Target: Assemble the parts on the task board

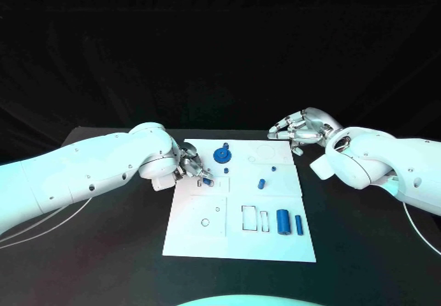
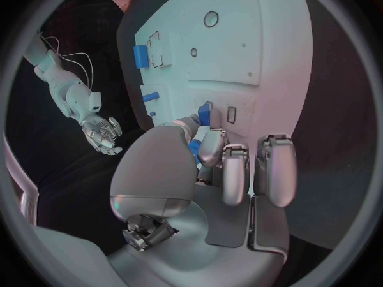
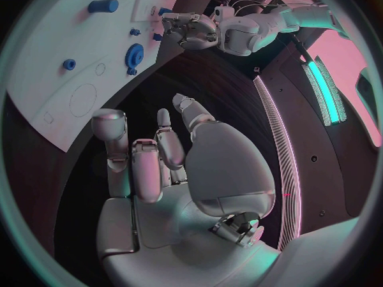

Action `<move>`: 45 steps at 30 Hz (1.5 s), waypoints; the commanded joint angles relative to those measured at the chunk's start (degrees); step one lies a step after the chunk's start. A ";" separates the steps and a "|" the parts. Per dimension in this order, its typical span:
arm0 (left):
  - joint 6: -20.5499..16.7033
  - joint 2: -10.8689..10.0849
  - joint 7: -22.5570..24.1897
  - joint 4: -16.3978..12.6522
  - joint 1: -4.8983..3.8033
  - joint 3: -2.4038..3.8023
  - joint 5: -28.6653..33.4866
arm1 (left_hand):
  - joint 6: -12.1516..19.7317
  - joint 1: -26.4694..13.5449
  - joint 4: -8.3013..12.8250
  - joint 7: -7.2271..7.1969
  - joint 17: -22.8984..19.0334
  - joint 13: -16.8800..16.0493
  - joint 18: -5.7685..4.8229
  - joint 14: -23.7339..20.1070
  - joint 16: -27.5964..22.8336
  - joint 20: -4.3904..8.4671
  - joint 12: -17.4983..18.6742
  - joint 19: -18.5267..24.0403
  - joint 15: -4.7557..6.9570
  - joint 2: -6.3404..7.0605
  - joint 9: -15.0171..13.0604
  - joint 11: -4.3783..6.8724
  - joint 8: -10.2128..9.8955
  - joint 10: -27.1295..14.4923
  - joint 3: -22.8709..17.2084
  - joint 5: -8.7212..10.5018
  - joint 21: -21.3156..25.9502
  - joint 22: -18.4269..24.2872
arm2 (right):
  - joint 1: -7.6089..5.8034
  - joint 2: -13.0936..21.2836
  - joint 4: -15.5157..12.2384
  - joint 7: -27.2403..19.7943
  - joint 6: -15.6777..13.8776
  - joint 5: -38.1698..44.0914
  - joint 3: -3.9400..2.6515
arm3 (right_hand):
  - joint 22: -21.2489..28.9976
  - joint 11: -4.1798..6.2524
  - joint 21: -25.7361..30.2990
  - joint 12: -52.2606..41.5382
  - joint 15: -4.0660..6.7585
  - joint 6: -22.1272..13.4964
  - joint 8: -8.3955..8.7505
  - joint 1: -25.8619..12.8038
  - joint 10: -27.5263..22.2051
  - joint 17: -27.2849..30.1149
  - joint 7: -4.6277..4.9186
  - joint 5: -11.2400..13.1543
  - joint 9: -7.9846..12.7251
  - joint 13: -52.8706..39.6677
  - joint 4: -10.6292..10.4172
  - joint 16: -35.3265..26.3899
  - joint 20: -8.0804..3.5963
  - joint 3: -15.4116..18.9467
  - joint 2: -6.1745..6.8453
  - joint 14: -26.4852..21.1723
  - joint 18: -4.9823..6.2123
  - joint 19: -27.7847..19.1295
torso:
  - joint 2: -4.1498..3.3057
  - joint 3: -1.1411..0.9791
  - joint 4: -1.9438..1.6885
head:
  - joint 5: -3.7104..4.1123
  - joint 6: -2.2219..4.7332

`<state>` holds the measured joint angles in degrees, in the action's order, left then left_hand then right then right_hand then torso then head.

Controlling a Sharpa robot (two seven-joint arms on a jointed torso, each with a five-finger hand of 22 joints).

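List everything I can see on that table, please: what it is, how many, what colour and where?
Table: one, black, under everything.
Task board: one, white plate, middle of the table.
Gear: one, blue, far part of the board near the left robot hand.
Cylinders: two, blue, one thick and one thin, side by side at the board's near right.
Small parts: a few, blue, around the board's middle; too small to tell apart.
Small piece: one, blue, pinched in the left robot hand's fingertips.
Left robot hand: one, silver, at the board's left edge.
Right robot hand: one, silver, holding nothing, above the board's far right corner.
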<state>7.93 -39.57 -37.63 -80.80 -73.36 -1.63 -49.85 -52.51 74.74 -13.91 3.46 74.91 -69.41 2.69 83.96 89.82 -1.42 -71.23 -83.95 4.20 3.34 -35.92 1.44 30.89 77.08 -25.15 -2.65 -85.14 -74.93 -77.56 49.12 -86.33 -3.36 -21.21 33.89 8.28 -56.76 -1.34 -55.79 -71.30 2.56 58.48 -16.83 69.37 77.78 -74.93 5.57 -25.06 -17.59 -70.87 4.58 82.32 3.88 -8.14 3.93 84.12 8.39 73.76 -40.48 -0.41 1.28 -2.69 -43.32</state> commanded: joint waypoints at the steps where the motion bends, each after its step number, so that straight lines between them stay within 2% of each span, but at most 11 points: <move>1: -2.60 0.44 0.69 0.30 0.39 0.04 -2.02 | -0.34 -0.43 2.98 -0.81 15.09 0.07 -0.66 6.04 0.18 0.31 -0.15 -1.40 0.41 0.34 -1.45 -0.07 0.35 0.30 -3.50 -0.16 -0.33 -5.79 | 0.06 -0.02 -0.06 -0.11 1.01 0.39 0.00 | 0.05 0.10 0.19 0.37 -0.32 -0.32 -0.26 -0.24 -0.32 -4.05 0.12 -0.26 -0.05 0.05 -0.17 -0.12 -0.01 0.16 -0.46 0.42 -0.65 -0.40 | -0.09 0.05 0.05 | -0.09 0.08; 7: -3.87 0.93 1.33 0.56 0.98 0.04 -4.56 | -0.28 -0.55 3.13 -0.81 15.09 0.12 -0.66 6.04 0.18 0.32 -0.09 -1.40 0.41 0.49 -1.55 -0.07 0.44 0.28 -3.86 -0.16 -0.33 -5.81 | 0.10 -0.03 -0.09 -0.14 1.13 0.46 0.00 | 0.04 0.08 0.21 0.42 -0.34 -0.39 -0.27 -0.33 -0.37 -4.02 0.14 -0.28 -0.10 0.08 -0.25 -0.14 0.02 0.19 -0.50 0.38 -0.64 -0.50 | -0.12 0.04 0.19 | -0.19 0.09; 12: -4.13 1.03 1.65 0.41 1.16 0.04 -5.81 | -0.24 -0.75 3.28 -0.81 15.09 0.12 -0.65 6.04 0.18 0.33 -0.08 -1.38 0.42 0.71 -1.68 -0.06 0.55 0.29 -4.24 -0.16 -0.30 -5.77 | 0.13 -0.02 -0.09 -0.12 1.24 0.54 0.00 | 0.03 0.08 0.20 0.41 -0.35 -0.39 -0.27 -0.33 -0.36 -4.04 0.14 -0.29 -0.10 0.07 -0.25 -0.12 0.02 0.19 -0.50 0.39 -0.64 -0.50 | -0.11 0.04 0.10 | -0.01 0.04; 18: -3.12 1.11 1.60 0.14 1.22 0.04 -6.28 | -0.27 -0.94 3.31 -0.81 15.09 0.17 -0.66 6.04 0.18 0.33 -0.05 -1.40 0.42 0.80 -1.78 -0.06 0.66 0.28 -4.47 -0.16 -0.32 -5.81 | 0.16 -0.08 -0.08 -0.08 1.39 0.57 0.00 | 0.03 0.08 0.20 0.41 -0.35 -0.39 -0.27 -0.33 -0.36 -4.04 0.14 -0.29 -0.10 0.07 -0.25 -0.12 0.02 0.19 -0.50 0.39 -0.64 -0.50 | -0.10 0.03 0.00 | 0.04 -0.12; 32: -1.27 1.11 1.32 -0.24 1.24 0.03 -6.43 | -0.50 -1.86 3.37 -0.92 15.09 0.18 -0.67 6.04 0.18 0.35 -0.03 -1.41 0.46 1.32 -2.21 0.00 1.19 0.34 -5.14 -0.15 -0.31 -5.83 | 0.30 -0.22 0.08 0.20 2.04 -1.37 0.00 | -0.08 0.07 0.11 0.33 -0.36 -0.41 -0.29 -0.35 -0.31 -4.10 0.14 -0.30 -0.13 -0.03 -0.27 -0.08 0.03 0.19 -0.54 0.41 -0.66 -0.50 | -0.12 0.04 0.05 | 0.09 -0.08; 45: -1.94 1.25 1.35 -0.62 1.24 0.02 -6.45 | -0.63 -2.30 3.41 -1.01 15.09 0.09 -0.66 6.04 0.18 0.37 -0.11 -1.40 0.50 1.57 -2.44 0.07 1.50 0.44 -5.38 -0.15 -0.29 -5.81 | 0.33 -0.31 0.19 0.42 2.45 -2.08 0.01 | -0.10 0.07 0.09 0.32 -0.36 -0.42 -0.29 -0.36 -0.31 -4.10 0.14 -0.30 -0.14 -0.04 -0.28 -0.08 0.04 0.19 -0.55 0.41 -0.66 -0.51 | -0.12 -0.01 0.06 | 0.24 -0.05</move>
<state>5.48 -38.43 -36.61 -81.26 -72.16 -1.62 -56.09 -52.46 72.69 -12.49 3.40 74.93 -69.29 2.70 83.95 89.82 -1.42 -71.23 -83.94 4.19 5.37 -36.92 1.42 32.08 77.07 -28.16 -2.47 -85.14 -74.91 -77.27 48.86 -86.11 -2.99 -19.91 32.15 8.29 -56.77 -1.33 -55.78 -71.08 2.56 58.48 -16.83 69.15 77.78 -74.90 5.58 -25.06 -17.68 -70.88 4.58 82.32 3.88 -8.15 3.71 84.12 8.39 73.76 -40.59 -0.38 1.36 -2.53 -43.32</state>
